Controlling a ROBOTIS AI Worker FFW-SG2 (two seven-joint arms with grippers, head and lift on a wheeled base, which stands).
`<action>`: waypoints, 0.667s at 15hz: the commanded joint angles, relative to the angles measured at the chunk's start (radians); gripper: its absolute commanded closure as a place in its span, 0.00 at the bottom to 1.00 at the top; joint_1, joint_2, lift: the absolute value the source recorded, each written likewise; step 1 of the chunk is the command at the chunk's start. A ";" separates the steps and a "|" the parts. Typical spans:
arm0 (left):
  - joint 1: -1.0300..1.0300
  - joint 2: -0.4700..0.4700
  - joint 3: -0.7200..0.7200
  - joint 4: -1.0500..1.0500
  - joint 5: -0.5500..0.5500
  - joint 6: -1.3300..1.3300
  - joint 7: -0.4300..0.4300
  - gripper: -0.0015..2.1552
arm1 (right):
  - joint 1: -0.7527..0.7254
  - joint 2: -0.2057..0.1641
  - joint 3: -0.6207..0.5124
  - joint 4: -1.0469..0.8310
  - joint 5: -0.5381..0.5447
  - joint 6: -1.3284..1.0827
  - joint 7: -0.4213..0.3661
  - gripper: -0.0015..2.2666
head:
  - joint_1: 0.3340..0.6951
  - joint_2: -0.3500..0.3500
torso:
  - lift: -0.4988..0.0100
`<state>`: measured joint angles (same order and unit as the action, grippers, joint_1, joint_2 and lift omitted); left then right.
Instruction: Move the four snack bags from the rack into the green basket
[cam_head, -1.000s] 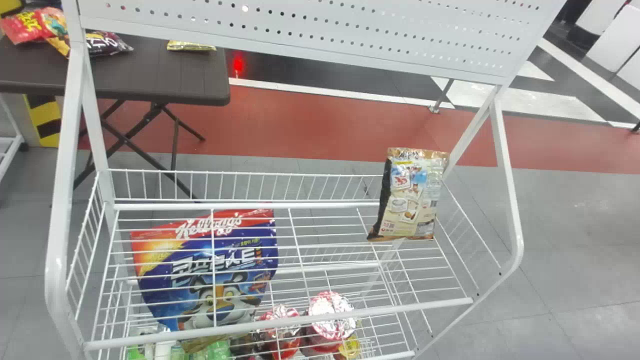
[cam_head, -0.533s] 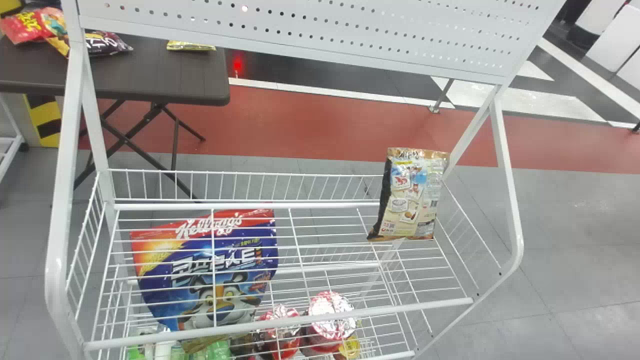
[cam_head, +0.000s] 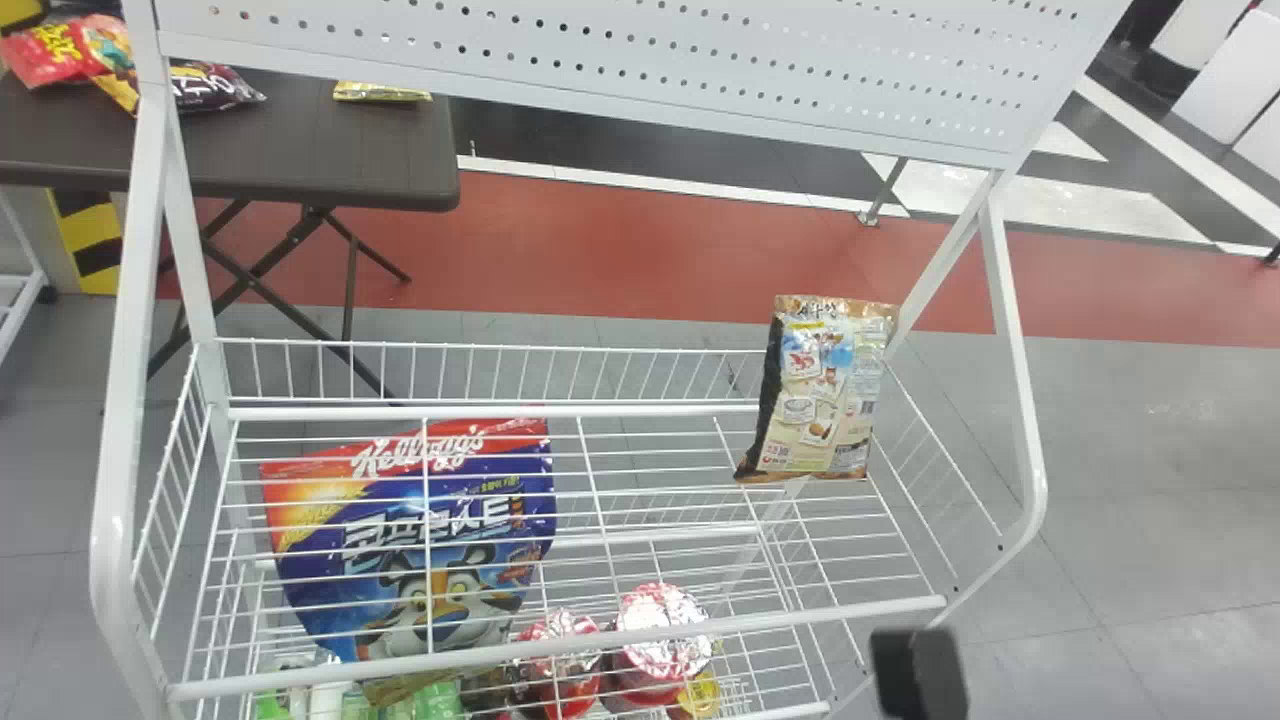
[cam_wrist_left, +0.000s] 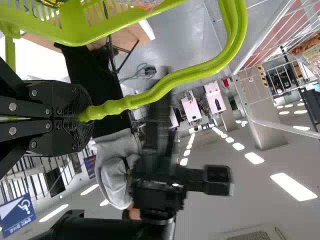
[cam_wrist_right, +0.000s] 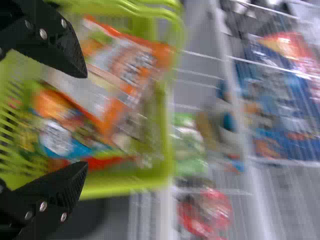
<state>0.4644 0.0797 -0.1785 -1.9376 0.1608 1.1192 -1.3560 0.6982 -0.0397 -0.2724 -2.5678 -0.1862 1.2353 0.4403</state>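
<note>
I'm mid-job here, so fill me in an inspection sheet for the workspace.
Surface: white wire rack, open shelves.
Job's things: one snack bag at the rack's right end; at least two bags, one orange-and-white, inside the green basket.
Clutter: blue-and-red pouch behind shelf wires; red cups lower down.
Grippers: left gripper shut on the basket handle; right gripper open over the basket.
Cables: apparently a dark cable on the floor beyond.
Surroundings: folding table with snack packs behind the rack.

Wire rack (cam_head: 800, 618) with bags (cam_head: 825, 390) and, apparently, cups (cam_head: 655, 612)
</note>
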 joint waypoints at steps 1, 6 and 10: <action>0.000 0.002 -0.006 -0.001 -0.001 0.003 0.000 0.69 | -0.128 0.004 -0.028 0.107 0.013 -0.233 -0.041 0.02 | 1.00 0.00 | 0.98; 0.011 0.009 -0.004 -0.017 -0.001 0.006 -0.003 0.69 | -0.439 0.012 -0.047 0.492 0.100 -0.702 -0.161 0.03 | 1.00 0.00 | 0.98; 0.010 0.011 0.001 -0.023 -0.001 0.012 -0.008 0.69 | -0.522 0.011 -0.065 0.661 0.160 -0.932 -0.272 0.03 | 1.00 0.00 | 0.98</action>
<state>0.4776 0.0898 -0.1791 -1.9602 0.1595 1.1266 -1.3637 0.1988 -0.0287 -0.3246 -1.9572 -0.0383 0.3735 0.1810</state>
